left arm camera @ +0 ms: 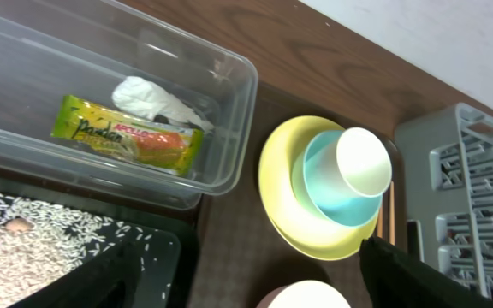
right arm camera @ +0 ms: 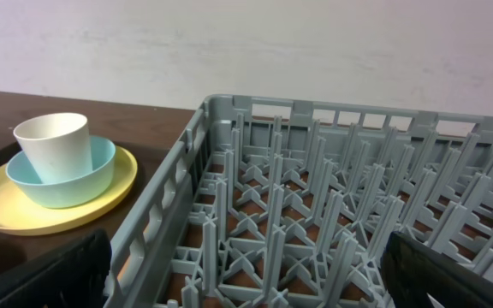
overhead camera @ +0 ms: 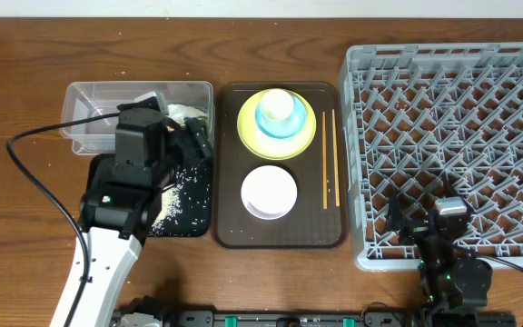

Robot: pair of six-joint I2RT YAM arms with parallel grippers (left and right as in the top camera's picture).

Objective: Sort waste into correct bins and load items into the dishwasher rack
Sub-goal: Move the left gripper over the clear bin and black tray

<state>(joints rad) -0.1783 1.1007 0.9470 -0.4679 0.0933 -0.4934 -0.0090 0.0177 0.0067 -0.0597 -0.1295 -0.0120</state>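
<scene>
Dishwasher rack (overhead camera: 461, 118): grey lattice crate filling the 3 o'clock side of the table, the biggest thing here. The dishes all sit outside it.

Brown tray (overhead camera: 280, 238): centre of the table, long side running 12 to 6, just beside the rack's 9 o'clock wall.

Clear tub (overhead camera: 93, 104): at 10 o'clock, next to the brown tray.

Black tray (overhead camera: 189, 218): at 8 o'clock, directly below the tub, partly under the left arm.

Left gripper (left arm camera: 248, 248): over the corner where the tub, black tray and brown tray meet. Fingers spread wide, nothing between them.

Right gripper (right arm camera: 246, 239): at 5 o'clock, by the rack's near rim, facing across the pegs. Fingers spread wide, empty.

Plate (overhead camera: 246, 127): yellow-green, on the 12 o'clock half of the brown tray.

White bowl (overhead camera: 269, 192): on the 6 o'clock half of that tray, apart from the plate.

Light blue bowl (left arm camera: 332, 192): sitting on the plate.

White cup (left arm camera: 362, 162): standing inside the blue bowl.

Chopsticks (overhead camera: 324, 163): two, side by side along the brown tray's 3 o'clock edge.

Snack wrapper (left arm camera: 131, 137): lying flat in the clear tub.

Tissue (left arm camera: 157, 98): crumpled, in the tub, against one long side of the wrapper.

Rice scraps (left arm camera: 50, 235): scattered across the black tray's floor.
</scene>
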